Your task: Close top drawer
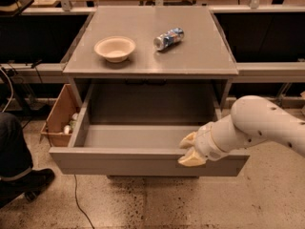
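Observation:
The top drawer [119, 162] of the grey cabinet [205, 61] stands pulled out wide, and its inside is empty. Its plain flat front panel faces me. My gripper [191, 150] is at the right part of that front panel, at its top edge. Its two pale fingers are apart: one fingertip [188, 139] is just over the rim on the drawer's inner side, the other [192, 160] lies against the front face. The white arm [257, 125] comes in from the right. The lower drawers are hidden behind the open one.
A cream bowl [115, 48] and a lying crushed can [168, 38] sit on the cabinet top. An open cardboard box [59, 116] with small items stands left of the cabinet. A person's dark leg and shoe [16, 168] are at the far left. A cable [78, 204] lies on the floor.

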`<state>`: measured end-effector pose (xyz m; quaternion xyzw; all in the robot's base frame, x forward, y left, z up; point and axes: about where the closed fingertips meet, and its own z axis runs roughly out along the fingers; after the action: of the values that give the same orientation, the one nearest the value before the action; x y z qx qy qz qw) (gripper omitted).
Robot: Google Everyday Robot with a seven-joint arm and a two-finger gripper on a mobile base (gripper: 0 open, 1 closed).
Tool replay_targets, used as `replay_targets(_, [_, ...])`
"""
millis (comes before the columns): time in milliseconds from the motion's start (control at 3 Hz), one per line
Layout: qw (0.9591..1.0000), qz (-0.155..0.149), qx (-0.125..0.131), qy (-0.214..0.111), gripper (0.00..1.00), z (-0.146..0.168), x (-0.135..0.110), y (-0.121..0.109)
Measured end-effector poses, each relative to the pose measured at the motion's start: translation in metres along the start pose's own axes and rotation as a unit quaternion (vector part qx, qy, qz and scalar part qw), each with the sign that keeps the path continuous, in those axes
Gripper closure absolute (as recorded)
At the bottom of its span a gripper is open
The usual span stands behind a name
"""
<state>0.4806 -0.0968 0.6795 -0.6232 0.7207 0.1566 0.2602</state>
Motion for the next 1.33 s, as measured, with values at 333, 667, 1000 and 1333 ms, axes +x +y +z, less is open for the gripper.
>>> replay_targets(333, [1.0000, 0.000, 0.000, 0.000, 1.00, -0.0006, 0.0030, -0.0004])
replay_targets(667, [1.0000, 0.000, 0.000, 0.000, 0.85, -0.0007, 0.0032, -0.0005])
replay_targets(1000, [1.0000, 0.000, 0.000, 0.000, 0.61, -0.0007, 0.0032, -0.0005])
replay_targets(1333, [1.0000, 0.002, 0.005, 0.000, 0.38, -0.0031, 0.0056, -0.0039])
